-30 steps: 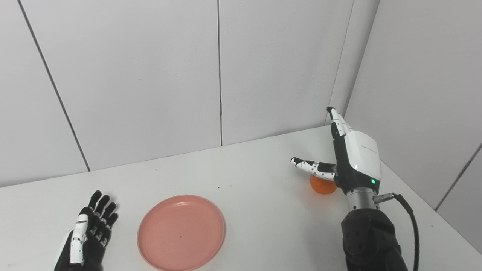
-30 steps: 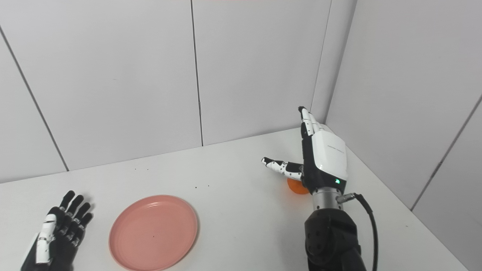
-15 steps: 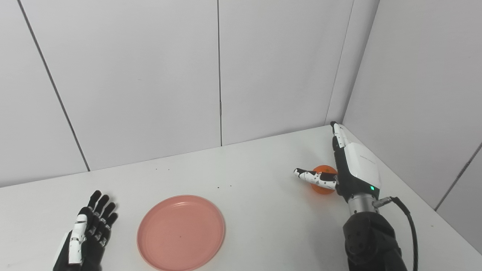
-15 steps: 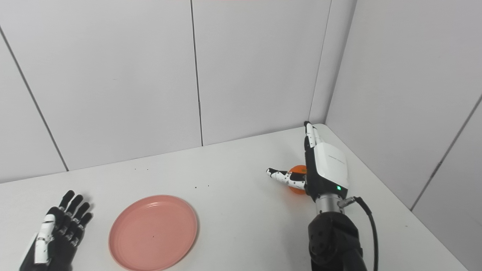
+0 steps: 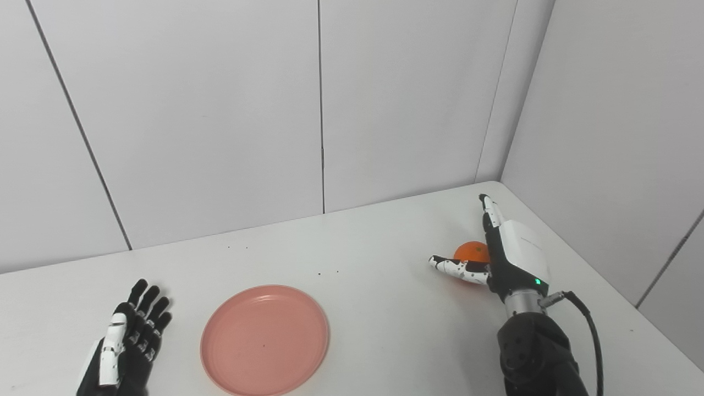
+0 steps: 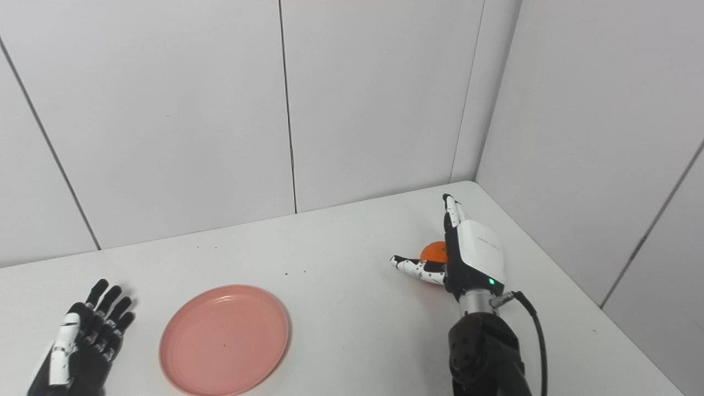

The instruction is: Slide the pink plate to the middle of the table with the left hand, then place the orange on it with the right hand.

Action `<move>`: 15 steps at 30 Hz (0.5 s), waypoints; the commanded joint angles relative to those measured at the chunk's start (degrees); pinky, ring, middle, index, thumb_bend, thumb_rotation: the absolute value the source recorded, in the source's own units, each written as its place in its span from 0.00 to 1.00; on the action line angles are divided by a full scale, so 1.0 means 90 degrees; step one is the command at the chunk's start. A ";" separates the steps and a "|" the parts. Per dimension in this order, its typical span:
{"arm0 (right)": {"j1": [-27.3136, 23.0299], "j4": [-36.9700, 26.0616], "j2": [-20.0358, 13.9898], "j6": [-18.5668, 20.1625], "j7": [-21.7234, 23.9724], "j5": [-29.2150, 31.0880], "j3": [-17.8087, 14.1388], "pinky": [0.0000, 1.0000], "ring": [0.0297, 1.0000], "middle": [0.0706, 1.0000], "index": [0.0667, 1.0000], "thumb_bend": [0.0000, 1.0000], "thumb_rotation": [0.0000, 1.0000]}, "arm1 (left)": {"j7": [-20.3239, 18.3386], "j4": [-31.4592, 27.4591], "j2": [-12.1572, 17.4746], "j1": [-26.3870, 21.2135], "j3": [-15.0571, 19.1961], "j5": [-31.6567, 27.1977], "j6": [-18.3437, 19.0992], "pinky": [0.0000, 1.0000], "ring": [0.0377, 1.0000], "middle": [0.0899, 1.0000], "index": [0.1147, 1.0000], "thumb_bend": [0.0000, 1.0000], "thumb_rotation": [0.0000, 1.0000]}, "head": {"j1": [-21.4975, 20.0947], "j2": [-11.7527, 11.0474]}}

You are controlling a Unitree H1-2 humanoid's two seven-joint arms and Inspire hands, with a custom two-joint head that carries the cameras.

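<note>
The pink plate (image 5: 264,339) lies flat on the white table, left of the middle and near the front edge. The orange (image 5: 471,252) sits on the table at the right. My right hand (image 5: 509,254) is open and low at the orange, fingers stretched along its right side and thumb reaching in front of it; it is not closed on the fruit. My left hand (image 5: 129,342) rests open on the table left of the plate, a gap between them. The same scene shows in the right eye view, with the plate (image 6: 224,339) and the orange (image 6: 434,252).
The white table (image 5: 374,308) ends at grey wall panels behind and on the right, close to the orange. A black cable (image 5: 589,325) loops off my right wrist. A few dark specks dot the tabletop.
My right hand has come down from above the orange to table level beside it, uncovering the fruit's top. The left hand and the plate have not moved.
</note>
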 commanded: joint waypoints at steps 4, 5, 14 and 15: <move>-0.0292 0.0056 -0.0117 -0.0023 -0.0214 0.0010 -0.0070 0.76 0.91 0.95 0.98 0.95 0.50 | 0.0095 0.0018 0.0032 -0.0005 0.0036 0.0009 0.0161 1.00 0.98 1.00 0.99 0.29 1.00 | 0.0000 0.0025; -0.0311 0.0102 -0.0139 -0.0025 -0.0236 0.0044 -0.0084 0.76 0.90 0.94 0.97 0.96 0.50 | 0.0088 0.0031 0.0034 -0.0010 0.0038 0.0006 0.0152 1.00 0.99 1.00 0.99 0.29 1.00 | 0.0009 0.0046; -0.0408 0.0422 -0.0289 -0.0039 -0.0468 0.0417 -0.0113 0.76 0.91 0.94 0.95 0.96 0.43 | 0.0177 -0.0039 0.0030 -0.0011 0.0050 0.0023 0.0225 1.00 0.97 0.99 0.98 0.28 1.00 | -0.0006 0.0095; -0.0417 0.0463 -0.0313 -0.0043 -0.0502 0.0448 -0.0107 0.76 0.90 0.94 0.95 0.96 0.43 | 0.0183 -0.0050 0.0031 -0.0010 0.0049 0.0025 0.0237 1.00 0.97 0.98 0.98 0.29 1.00 | -0.0006 0.0095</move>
